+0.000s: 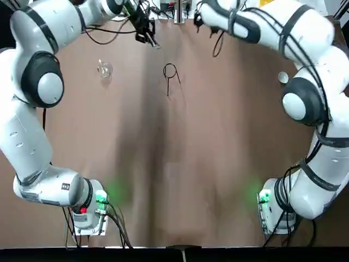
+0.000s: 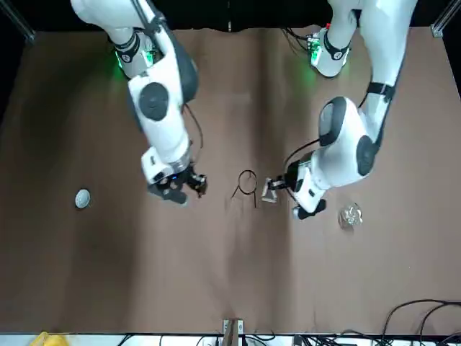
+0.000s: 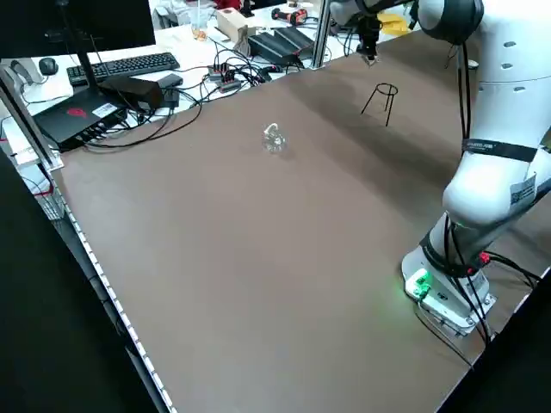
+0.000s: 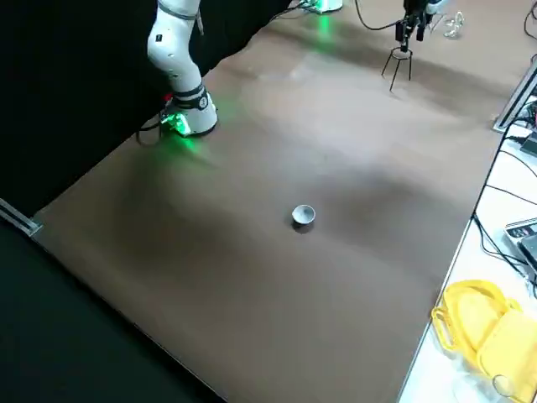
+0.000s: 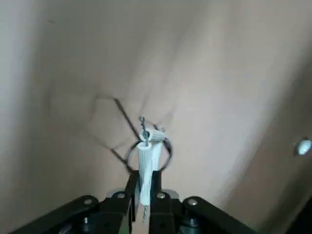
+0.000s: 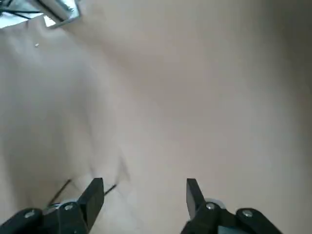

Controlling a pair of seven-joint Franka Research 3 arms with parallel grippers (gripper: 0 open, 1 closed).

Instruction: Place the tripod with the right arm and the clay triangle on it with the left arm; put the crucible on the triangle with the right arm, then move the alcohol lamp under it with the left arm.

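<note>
The black wire tripod (image 1: 170, 72) stands upright on the brown table, toward the far middle. My left gripper (image 2: 272, 190) hovers close beside its ring (image 2: 247, 179) and is shut on the white clay triangle (image 5: 148, 150), which hangs edge-on over the ring in the left wrist view. My right gripper (image 2: 178, 189) is on the tripod's other side, open and empty, with its fingers (image 6: 92, 196) spread over bare table. The crucible (image 1: 283, 77) sits far out on the robot's right. The clear glass alcohol lamp (image 1: 104, 69) stands on the robot's left of the tripod.
Beyond the table's far edge lie cables, a keyboard and boxes (image 3: 129, 69). A yellow object (image 4: 482, 323) rests off the table past the crucible (image 4: 303, 216). Both arm bases (image 1: 90, 210) stand at the near edge.
</note>
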